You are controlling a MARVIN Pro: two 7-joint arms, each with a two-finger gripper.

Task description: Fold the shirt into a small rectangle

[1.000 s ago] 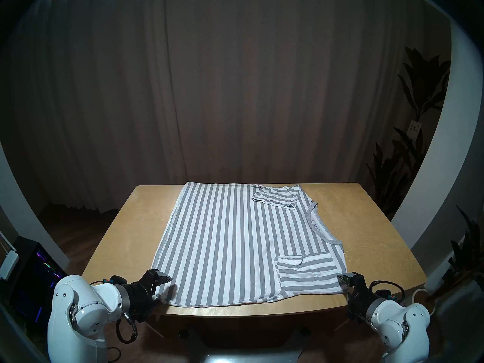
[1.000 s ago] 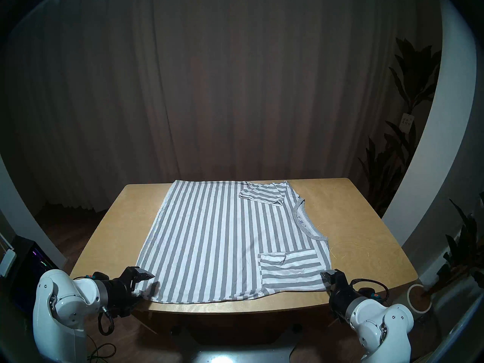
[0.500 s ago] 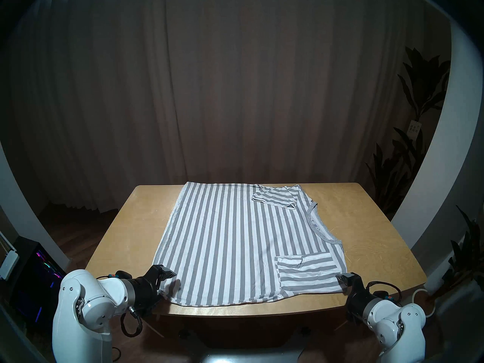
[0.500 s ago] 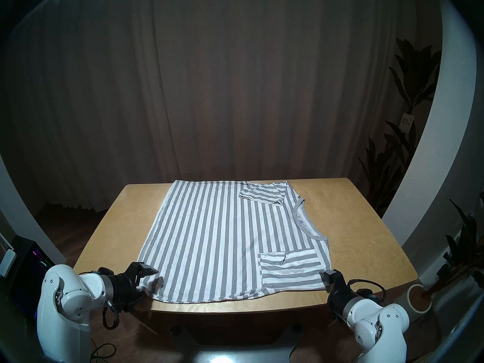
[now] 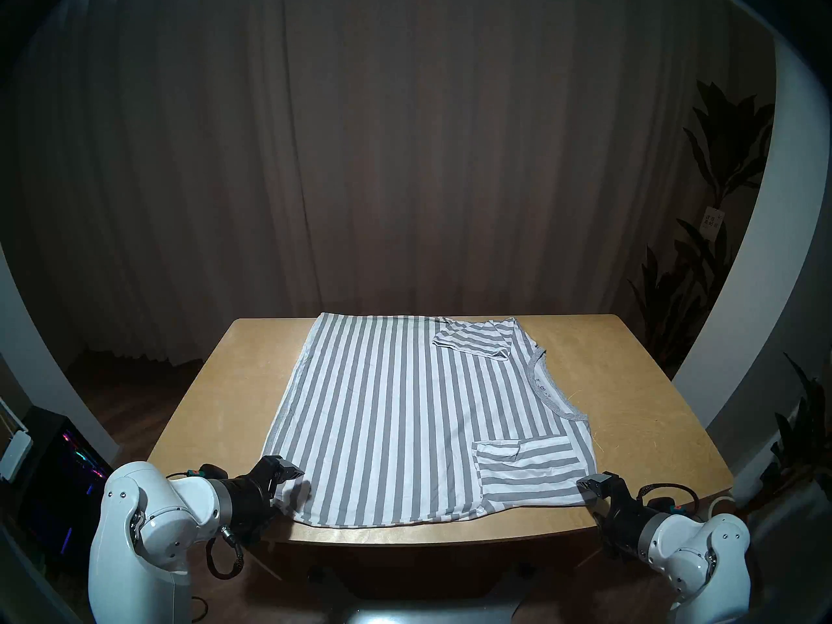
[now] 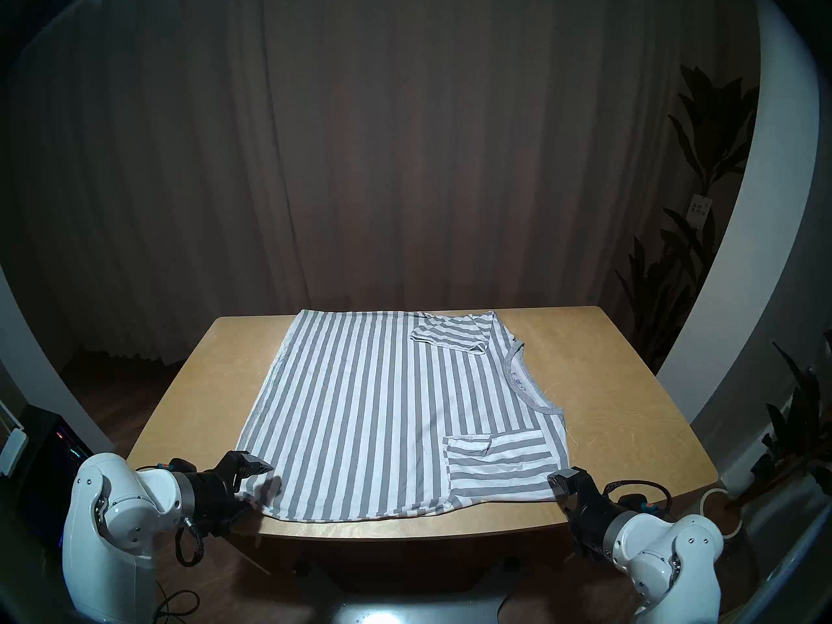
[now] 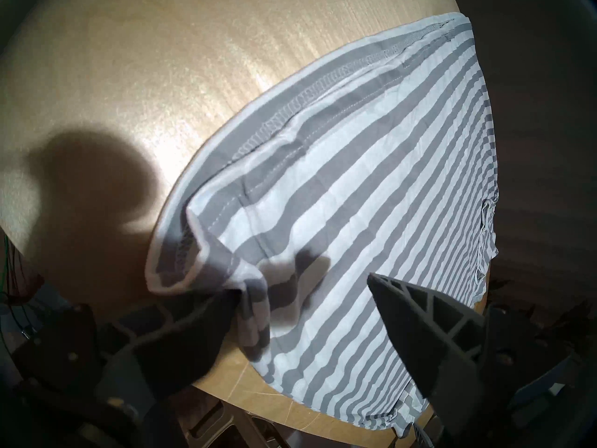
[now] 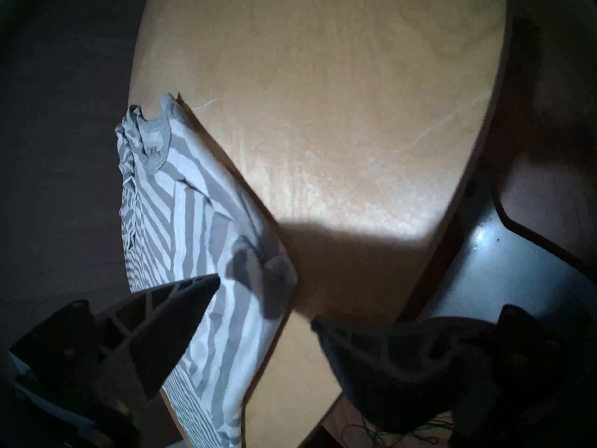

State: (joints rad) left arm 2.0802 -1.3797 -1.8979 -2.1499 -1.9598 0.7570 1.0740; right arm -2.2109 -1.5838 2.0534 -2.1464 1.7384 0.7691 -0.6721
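The grey and white striped shirt (image 5: pixel 396 407) (image 6: pixel 373 398) lies flat on the wooden table (image 5: pixel 639 420). Its grey neckband (image 5: pixel 547 393) is to the right and its hem to the left. One sleeve is folded in at the near right, and the other (image 5: pixel 477 337) is folded in at the far right. My left gripper (image 5: pixel 288 485) (image 7: pixel 303 289) is open at the near left hem corner. One finger (image 7: pixel 193 324) is tucked under the bunched corner and the other is above the cloth. My right gripper (image 5: pixel 587 497) (image 8: pixel 265 300) is open around the near right shoulder corner (image 8: pixel 277 272).
The near table edge (image 5: pixel 450 535) runs just below both grippers. A dark computer case (image 5: pixel 63 474) stands on the floor at left. A tape roll (image 5: pixel 720 504) and potted plants (image 5: pixel 675 303) are at right. A curtain hangs behind the table.
My left gripper moved forward and right onto the hem corner, which bunched up slightly. My right arm shifted a little right at the shoulder corner. The shirt otherwise lies unchanged.
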